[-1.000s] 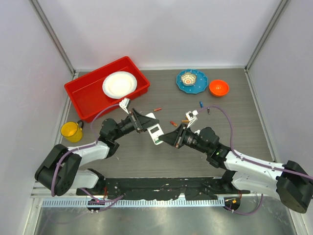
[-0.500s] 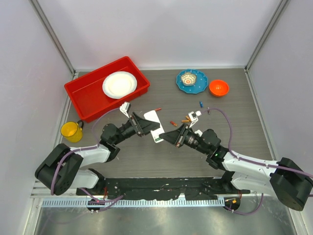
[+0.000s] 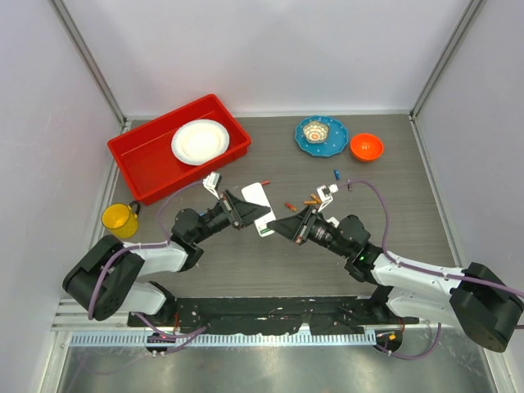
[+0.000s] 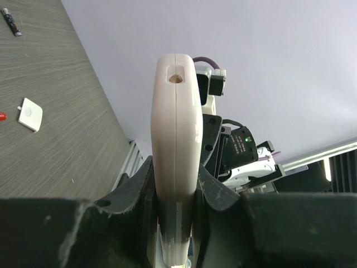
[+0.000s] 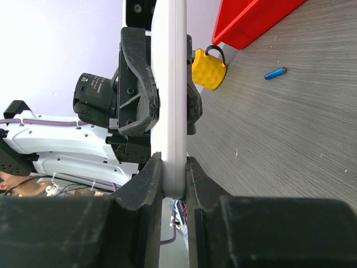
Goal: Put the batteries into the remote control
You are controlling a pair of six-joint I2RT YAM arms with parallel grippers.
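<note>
The white remote control (image 3: 256, 197) is held off the table between both arms, edge-on in the left wrist view (image 4: 175, 123) and the right wrist view (image 5: 172, 84). My left gripper (image 3: 246, 213) (image 4: 175, 173) is shut on one end of it. My right gripper (image 3: 284, 226) (image 5: 173, 167) is shut on the other end. Loose batteries lie on the table beyond: a red one (image 3: 264, 183), two orange ones (image 3: 290, 205) (image 3: 309, 199), a blue one (image 3: 336, 173) and a dark one (image 3: 349, 185). Another blue battery (image 5: 275, 73) lies near the tray.
A red tray (image 3: 151, 160) with a white plate (image 3: 200, 141) stands at the back left, with a yellow mug (image 3: 120, 219) in front of it. A blue plate holding a small bowl (image 3: 321, 133) and an orange bowl (image 3: 366, 146) sit at the back right. A small white square piece (image 4: 29, 114) lies on the table.
The remote was already held up between both grippers and has barely moved. Both grippers have shifted slightly with it and the left one now grips it.
</note>
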